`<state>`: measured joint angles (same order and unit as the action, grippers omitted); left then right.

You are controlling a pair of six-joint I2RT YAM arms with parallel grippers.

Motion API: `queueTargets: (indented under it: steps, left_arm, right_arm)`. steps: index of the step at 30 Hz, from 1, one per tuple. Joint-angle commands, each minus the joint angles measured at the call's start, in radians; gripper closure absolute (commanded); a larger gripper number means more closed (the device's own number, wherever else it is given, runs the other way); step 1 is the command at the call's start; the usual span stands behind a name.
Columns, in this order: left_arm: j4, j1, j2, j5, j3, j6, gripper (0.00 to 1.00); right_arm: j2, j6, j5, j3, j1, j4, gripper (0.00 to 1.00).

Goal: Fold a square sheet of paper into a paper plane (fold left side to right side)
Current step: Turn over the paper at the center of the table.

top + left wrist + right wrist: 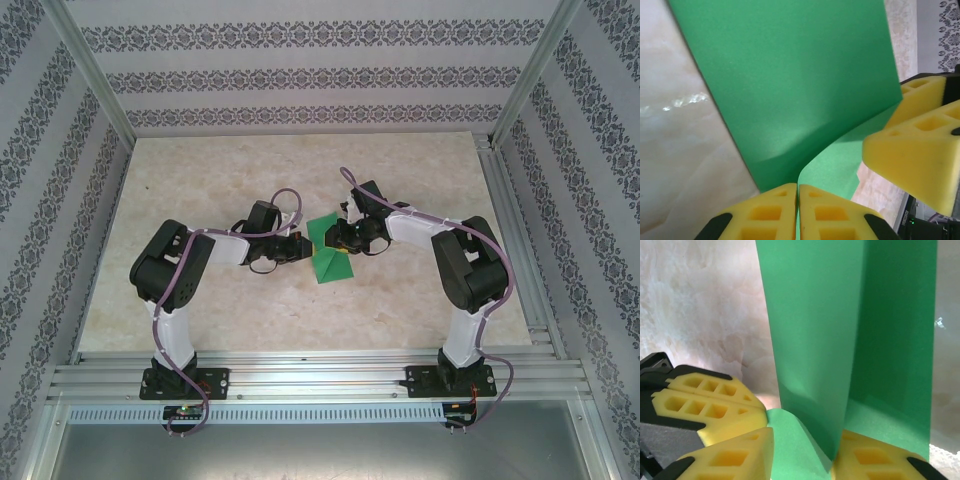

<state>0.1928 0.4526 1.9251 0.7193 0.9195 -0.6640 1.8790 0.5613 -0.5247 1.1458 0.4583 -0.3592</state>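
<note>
Top external view, both arms reaching inward over a marbled table (200,190): the square sheet of paper (331,262), bright green and partly lifted, sits at the table's centre between them. Seen from the sheet, the left gripper (299,248) is at 9 o'clock and the right gripper (344,239) at about 2 o'clock, both right against it. On the left wrist camera I see the left pincer's yellow pads pressed together, with a raised edge of the sheet pinched between them and the paper curling up from there. On the right wrist camera the right pincer's pads stand apart, straddling a standing flap without clamping it. I judge the crease should run from 12 to 6 o'clock. The left arm holds the lifted edge, but it is starting to let go while the right closes on the raised flap to take the sheet over.
</note>
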Motion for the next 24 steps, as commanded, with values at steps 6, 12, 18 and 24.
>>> queueTargets:
  steps: [6,12,18,24]
  left_arm:
    - [0.032,-0.023,-0.048,-0.033,0.001,0.015,0.72]
    - [0.18,-0.103,-0.211,0.029,-0.124,-0.049,0.38]
    - [0.36,-0.12,-0.316,0.145,-0.186,-0.234,0.15]
    - [0.58,-0.108,-0.329,0.204,-0.189,-0.452,0.07]
  right_arm:
    - [-0.037,-0.01,0.021,0.015,0.0,-0.015,0.93]
    - [-0.136,0.009,-0.004,-0.002,-0.026,-0.021,1.0]
    - [-0.257,0.083,-0.092,-0.033,-0.072,0.042,1.0]
    - [-0.333,0.169,-0.164,-0.035,-0.087,0.128,1.0]
